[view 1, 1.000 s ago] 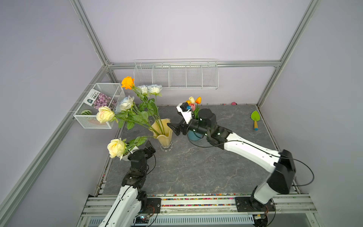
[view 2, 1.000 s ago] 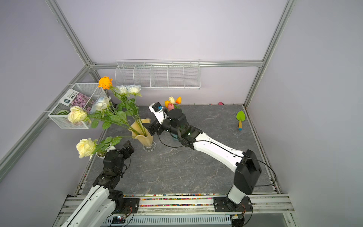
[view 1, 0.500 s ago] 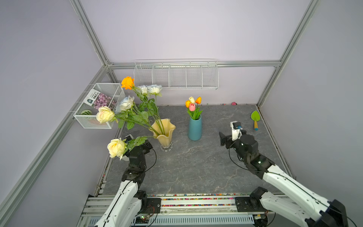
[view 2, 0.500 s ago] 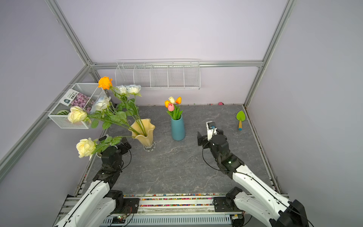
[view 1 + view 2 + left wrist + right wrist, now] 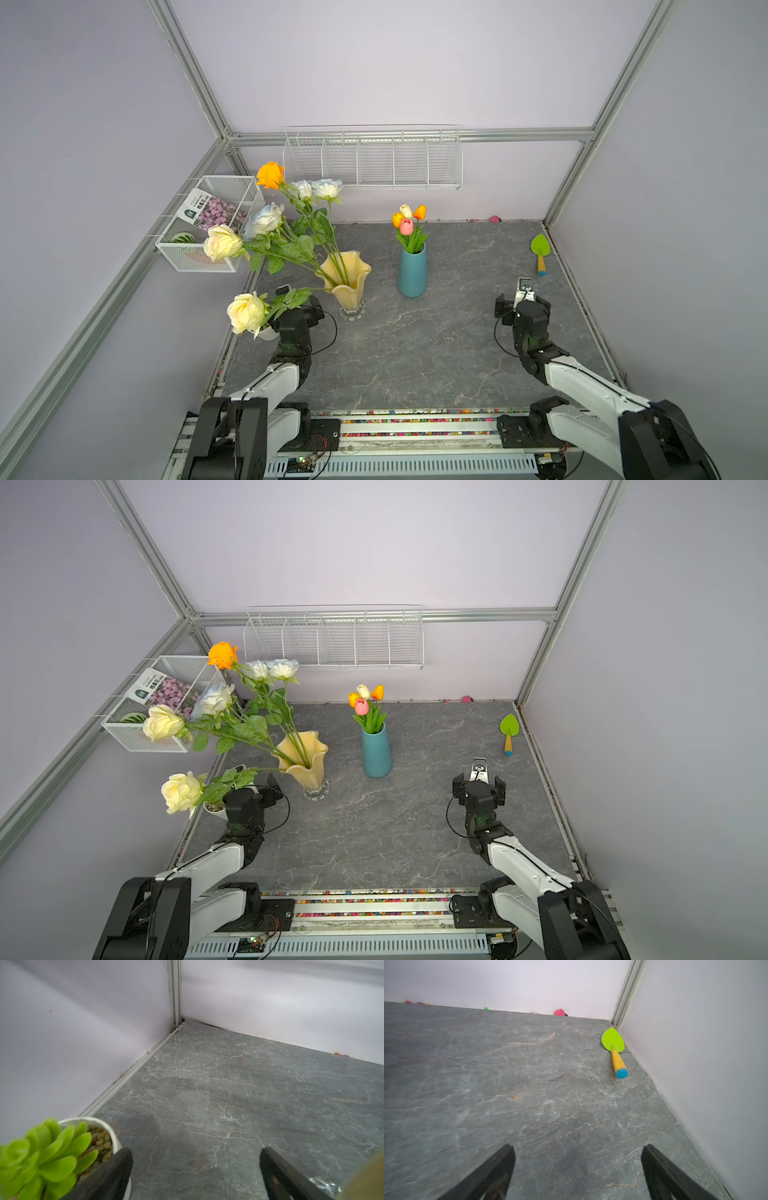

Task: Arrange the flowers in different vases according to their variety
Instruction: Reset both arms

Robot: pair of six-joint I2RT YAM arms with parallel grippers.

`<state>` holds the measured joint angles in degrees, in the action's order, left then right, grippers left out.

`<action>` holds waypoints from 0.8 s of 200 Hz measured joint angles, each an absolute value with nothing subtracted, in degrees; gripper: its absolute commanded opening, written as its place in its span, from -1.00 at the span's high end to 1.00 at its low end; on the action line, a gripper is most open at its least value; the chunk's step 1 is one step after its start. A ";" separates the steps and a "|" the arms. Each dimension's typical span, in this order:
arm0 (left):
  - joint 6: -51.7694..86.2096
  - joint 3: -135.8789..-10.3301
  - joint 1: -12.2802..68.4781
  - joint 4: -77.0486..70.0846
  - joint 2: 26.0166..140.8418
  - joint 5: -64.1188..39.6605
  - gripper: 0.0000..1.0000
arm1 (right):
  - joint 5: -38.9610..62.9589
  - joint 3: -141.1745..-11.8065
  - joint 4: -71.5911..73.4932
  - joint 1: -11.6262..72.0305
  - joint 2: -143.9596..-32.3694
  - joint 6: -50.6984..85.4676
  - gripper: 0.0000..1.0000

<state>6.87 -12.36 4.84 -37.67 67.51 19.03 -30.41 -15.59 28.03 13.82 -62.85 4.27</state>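
In both top views several long-stemmed roses point(image 5: 222, 242) point(image 5: 163, 723) stand in the amber vase point(image 5: 348, 278) point(image 5: 305, 757) and lean left. One cream rose point(image 5: 247, 311) droops low over my left arm. Orange, cream and pink tulips point(image 5: 407, 220) point(image 5: 365, 700) stand in the teal vase point(image 5: 411, 270) point(image 5: 376, 750). My left gripper point(image 5: 300, 300) point(image 5: 195, 1151) is open and empty, just left of the amber vase's foot. My right gripper point(image 5: 522, 302) point(image 5: 576, 1147) is open and empty over bare table at the front right, well apart from both vases.
A white pot with a green succulent point(image 5: 91, 1132) point(image 5: 266, 332) sits right beside my left finger. A green trowel point(image 5: 540, 251) point(image 5: 613, 1043) lies by the right wall. A wire basket point(image 5: 208, 257) hangs on the left wall, a wire shelf point(image 5: 372, 158) on the back wall.
My right arm has pulled back from the teal vase to the front right, leaving the tulips in it. My left arm has drawn back slightly. Both grippers stayed open.
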 measured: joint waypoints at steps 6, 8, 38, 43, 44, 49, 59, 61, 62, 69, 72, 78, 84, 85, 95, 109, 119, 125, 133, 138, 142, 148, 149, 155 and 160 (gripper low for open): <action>6.50 -12.95 4.84 -38.79 68.86 18.98 -1.00 | -30.41 -15.07 29.61 13.19 -64.25 4.25 -0.98; 6.33 -13.13 4.84 -39.22 69.28 18.92 -1.00 | -30.39 -14.90 30.20 12.95 -64.71 4.25 -0.98; 4.60 -14.44 4.43 -47.72 75.59 17.96 -1.00 | -29.17 -14.24 38.20 10.96 -69.34 4.21 -0.98; 4.58 -14.63 4.29 -48.97 76.86 17.87 -1.00 | -28.88 -14.22 40.10 10.68 -70.26 4.03 -0.98; 4.58 -14.72 4.21 -49.36 77.38 17.85 -1.00 | -28.86 -14.22 40.40 10.66 -70.41 4.01 -0.98; 4.54 -15.05 4.05 -50.33 78.85 17.76 -1.00 | -28.75 -14.22 42.19 10.41 -71.44 3.84 -0.98; 4.34 -16.03 3.73 -51.27 81.78 17.52 -1.00 | -28.36 -14.22 45.87 10.04 -73.89 3.36 -0.98; 4.29 -16.27 3.73 -51.35 82.28 17.47 -1.00 | -28.29 -14.22 46.54 10.02 -74.41 3.29 -0.98; 4.25 -16.40 3.70 -51.42 82.61 17.39 -1.00 | -28.23 -14.22 46.96 10.00 -74.83 3.22 -0.98; 4.12 -16.95 3.64 -51.70 83.83 16.95 -1.00 | -27.94 -14.24 49.23 9.85 -76.86 2.87 -0.98; 4.10 -17.15 3.64 -51.79 84.18 16.78 -1.00 | -27.55 -14.28 50.39 9.80 -78.04 2.72 -0.98; 3.95 -17.34 3.64 -52.14 84.71 16.47 -1.00 | -27.05 -14.39 51.79 9.72 -79.85 2.33 -0.98; 3.90 -17.39 3.64 -52.62 84.95 16.12 -1.00 | -26.35 -14.52 52.88 9.69 -81.67 1.87 -0.98; 3.90 -17.39 3.64 -52.69 84.97 16.08 -1.00 | -26.22 -14.55 52.97 9.69 -81.87 1.83 -0.98; 3.68 -17.39 3.64 -53.89 85.38 15.57 -1.00 | -24.69 -15.03 53.45 9.67 -84.07 0.99 -0.98; 3.05 -17.72 3.62 -54.33 86.02 14.37 -1.00 | -22.85 -15.97 53.43 9.61 -85.69 0.36 -0.98; 2.68 -18.13 3.57 -54.15 86.19 13.37 -1.00 | -21.80 -16.93 53.45 9.32 -86.50 0.12 -0.98; 2.59 -18.31 3.57 -54.17 86.24 12.99 -1.00 | -21.21 -17.72 53.56 8.99 -87.11 0.10 -0.98; 2.44 -18.52 3.57 -54.17 86.24 12.51 -1.00 | -20.64 -18.79 53.41 8.56 -87.85 0.12 -0.98; 2.37 -18.59 3.55 -54.19 86.24 12.29 -1.00 | -20.25 -19.35 53.21 8.27 -88.03 0.12 -0.98; 2.35 -18.61 3.53 -54.19 86.24 12.19 -1.00 | -19.90 -19.75 52.93 8.05 -88.07 0.14 -0.98; 2.26 -18.63 3.51 -54.17 86.26 11.99 -1.00 | -19.62 -20.21 52.71 7.79 -88.05 0.14 -0.98; 2.24 -18.63 3.51 -54.17 86.26 11.94 -1.00 | -19.57 -20.25 52.69 7.77 -88.05 0.16 -0.98; 2.22 -18.63 3.49 -54.17 86.26 11.88 -1.00 | -19.33 -20.62 52.56 7.60 -88.03 0.14 -0.98; 2.24 -18.65 3.49 -54.17 86.26 11.79 -1.00 | -19.14 -20.82 52.47 7.46 -88.03 0.14 -0.98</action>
<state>2.24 -18.65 3.49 -54.17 86.26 11.79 -19.14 -20.82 52.47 7.46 -88.03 0.14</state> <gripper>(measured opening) 0.995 0.990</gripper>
